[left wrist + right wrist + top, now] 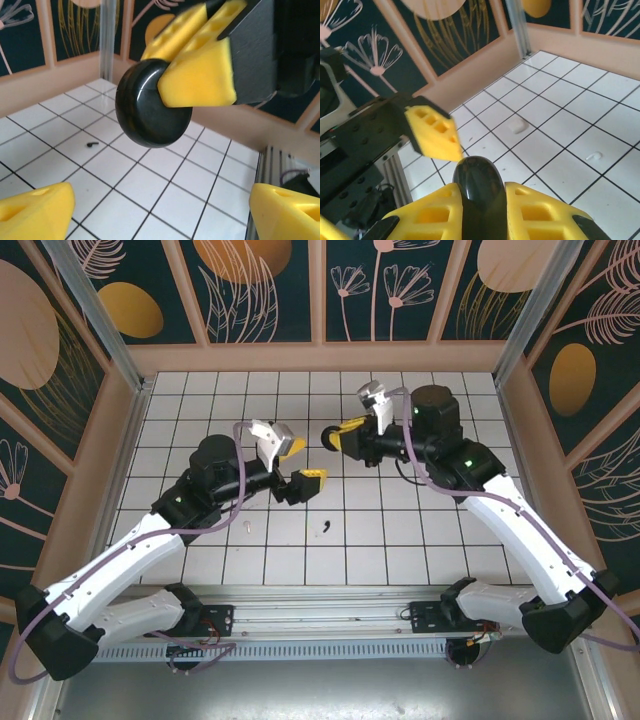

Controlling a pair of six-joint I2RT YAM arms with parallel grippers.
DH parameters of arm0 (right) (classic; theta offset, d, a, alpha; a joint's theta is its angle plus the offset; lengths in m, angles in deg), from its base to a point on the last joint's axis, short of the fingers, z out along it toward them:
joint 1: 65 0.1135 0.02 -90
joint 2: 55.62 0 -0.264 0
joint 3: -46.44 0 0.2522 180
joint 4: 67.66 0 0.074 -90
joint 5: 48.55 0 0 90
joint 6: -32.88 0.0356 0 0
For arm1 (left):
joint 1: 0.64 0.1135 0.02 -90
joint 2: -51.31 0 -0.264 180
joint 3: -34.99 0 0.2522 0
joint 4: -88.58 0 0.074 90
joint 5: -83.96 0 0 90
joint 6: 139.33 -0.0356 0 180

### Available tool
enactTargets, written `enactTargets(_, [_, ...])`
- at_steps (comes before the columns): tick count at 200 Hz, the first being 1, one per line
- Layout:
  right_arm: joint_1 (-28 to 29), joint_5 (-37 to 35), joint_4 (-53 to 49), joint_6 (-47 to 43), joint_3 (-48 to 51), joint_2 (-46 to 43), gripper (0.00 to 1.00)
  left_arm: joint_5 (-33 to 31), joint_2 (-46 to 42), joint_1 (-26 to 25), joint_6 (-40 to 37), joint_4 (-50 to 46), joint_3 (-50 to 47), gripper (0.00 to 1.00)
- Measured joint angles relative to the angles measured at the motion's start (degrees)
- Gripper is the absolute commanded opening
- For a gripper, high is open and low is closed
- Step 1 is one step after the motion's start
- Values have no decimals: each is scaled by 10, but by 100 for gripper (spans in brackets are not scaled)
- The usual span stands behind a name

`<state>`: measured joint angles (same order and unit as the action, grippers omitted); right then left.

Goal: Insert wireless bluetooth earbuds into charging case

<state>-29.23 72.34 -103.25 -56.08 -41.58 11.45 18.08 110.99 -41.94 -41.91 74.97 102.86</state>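
The surface (400, 540) is a grid of white tiles with dark joints. It is walled by peach-framed panels (260, 290) of dark teal, printed with pale flowers and gold discs. Aluminium posts (100, 310) rise at the back corners.

The right end effector (340, 435) is clenched on a round black case (150, 102), held on edge clear of the tiles. Part of the case is hidden behind the yellow fingers (200, 75). The left end effector (300, 462) is released, its jaws wide apart, near the case but not touching it.

One black earbud (325, 530) lies on the surface on the near side of the left end effector, toward the arm bases. One white earbud (245, 530) lies farther to that end effector's left, beside the left forearm. In the right wrist view, two small pale pieces (518, 126) rest on the tiles, too blurred to name.
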Motion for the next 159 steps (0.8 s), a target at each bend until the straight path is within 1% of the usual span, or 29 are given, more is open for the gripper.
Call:
enactTargets(7, [5, 4, 1, -9, 4, -2, 14, 15, 0, 5, -8, -4, 0, 85])
enactTargets(25, [15, 20, 3, -27, 19, -9, 15, 62, 0, 28, -13, 2, -3, 72])
enactTargets(46, [20, 36, 4, -39, 27, -17, 15, 117, 5, 60, 20, 32, -7, 62])
enactTargets(71, [21, 49, 6, -42, 29, -20, 15, 178, 30, 87, 70, 87, -10, 59])
enactTargets(96, [21, 54, 8, -42, 32, -21, 15, 224, 49, 91, 115, 135, -23, 56])
enactTargets(129, [21, 57, 15, -41, 39, -24, 15, 264, 65, 91, 150, 176, -32, 51])
enactTargets(159, [21, 59, 21, -39, 39, -26, 15, 285, 78, 91, 169, 199, -35, 46])
